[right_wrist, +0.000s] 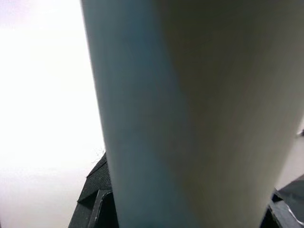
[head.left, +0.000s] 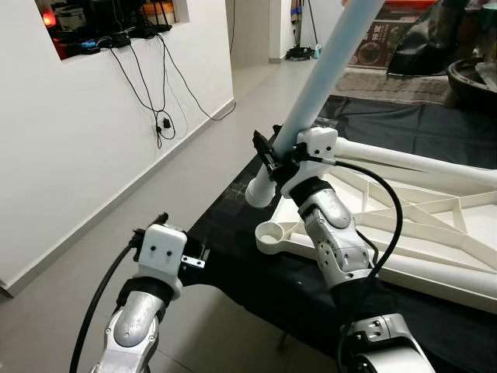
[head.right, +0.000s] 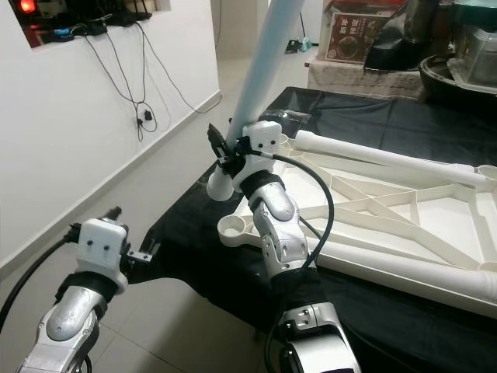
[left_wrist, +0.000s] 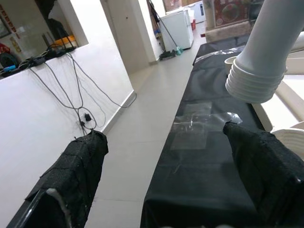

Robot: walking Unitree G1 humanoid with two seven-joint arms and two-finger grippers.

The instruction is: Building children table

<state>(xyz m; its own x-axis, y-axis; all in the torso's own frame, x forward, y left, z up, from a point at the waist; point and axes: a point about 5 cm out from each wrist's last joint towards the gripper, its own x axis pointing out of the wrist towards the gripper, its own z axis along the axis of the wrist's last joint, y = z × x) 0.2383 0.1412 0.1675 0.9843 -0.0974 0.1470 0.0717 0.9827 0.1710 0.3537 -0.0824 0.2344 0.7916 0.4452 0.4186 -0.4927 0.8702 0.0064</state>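
Black cloth (head.left: 233, 206), smooth tubular leg (head.left: 326, 74)

A white wall (head.left: 70, 148) is running along the left side of a pale tiled floor (head.left: 194, 179), with black cables (head.left: 159, 85) hanging down it from a recessed niche (head.left: 109, 23) where a small red light (head.left: 48, 19) is glowing. Beside the wall, a black cloth (left_wrist: 199, 161) is lying over a table. Beyond the cloth's far end, a white appliance (left_wrist: 178, 26) is standing by a doorway, with a printed box (head.right: 353, 35) nearby.
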